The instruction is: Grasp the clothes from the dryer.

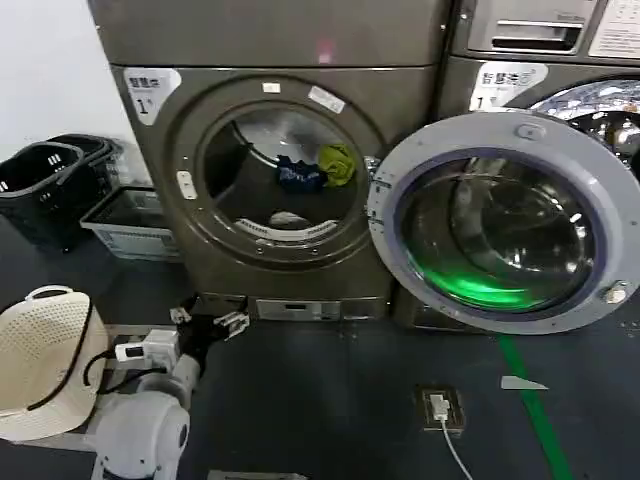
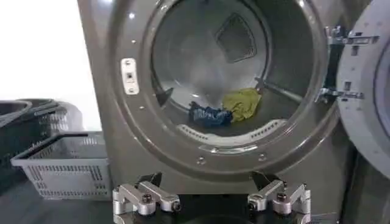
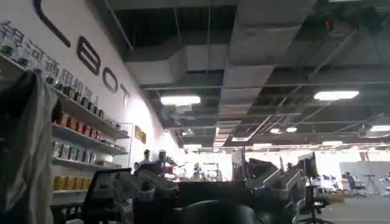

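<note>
The dryer [image 1: 400, 100] stands with its round door [image 1: 400, 175] swung open to the right. Inside the drum lie the clothes: a navy piece [image 1: 298, 176], a yellow-green piece [image 1: 337, 163] and a pale grey-white piece [image 1: 288, 218] near the front lip. The left wrist view shows the navy piece [image 2: 209, 115] and the yellow-green piece [image 2: 242, 103] side by side. My left gripper [image 1: 207, 318] [image 2: 212, 204] hangs open and empty below the porthole, in front of the dryer's base. My right gripper [image 3: 210, 189] points up at a ceiling, open, holding nothing.
Left of the dryer sit black baskets [image 1: 40, 185] and a grey crate [image 1: 125, 225]. A white perforated laundry basket [image 1: 45, 360] is beside my left arm. A second machine [image 1: 560, 60] stands at right. On the floor are a green line [image 1: 535, 400] and a socket [image 1: 440, 408].
</note>
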You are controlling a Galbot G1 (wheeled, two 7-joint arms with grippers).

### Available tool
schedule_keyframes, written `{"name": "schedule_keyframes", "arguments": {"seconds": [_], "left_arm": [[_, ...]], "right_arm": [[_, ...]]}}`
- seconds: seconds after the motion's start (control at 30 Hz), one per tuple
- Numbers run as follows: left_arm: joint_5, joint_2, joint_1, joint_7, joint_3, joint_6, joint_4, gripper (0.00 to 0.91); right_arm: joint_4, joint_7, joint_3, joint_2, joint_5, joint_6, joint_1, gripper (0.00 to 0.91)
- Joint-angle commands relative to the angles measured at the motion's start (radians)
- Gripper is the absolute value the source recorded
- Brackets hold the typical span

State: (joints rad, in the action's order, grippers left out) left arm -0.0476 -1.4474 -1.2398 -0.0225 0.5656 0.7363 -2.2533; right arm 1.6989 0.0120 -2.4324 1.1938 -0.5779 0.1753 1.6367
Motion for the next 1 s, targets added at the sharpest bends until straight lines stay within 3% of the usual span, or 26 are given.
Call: {"name": "schedule_keyframes", "arguments": {"seconds": [0.03,1.0], "left_arm": [[0.0,0.001,0.001,0.001,-0.002,0.049,-0.007,0.907],[-0.03,0.004,0.023,0.03,-0.017,0.049,0.012,0.907]], "right_arm": [[-0.003,-0.019,-0.003,0.0,-0.01,-0.01,-0.001,0.907],[-0.012,-0.052,-0.014,-0.008,-0.028,-0.012,0.003,0.907]]}}
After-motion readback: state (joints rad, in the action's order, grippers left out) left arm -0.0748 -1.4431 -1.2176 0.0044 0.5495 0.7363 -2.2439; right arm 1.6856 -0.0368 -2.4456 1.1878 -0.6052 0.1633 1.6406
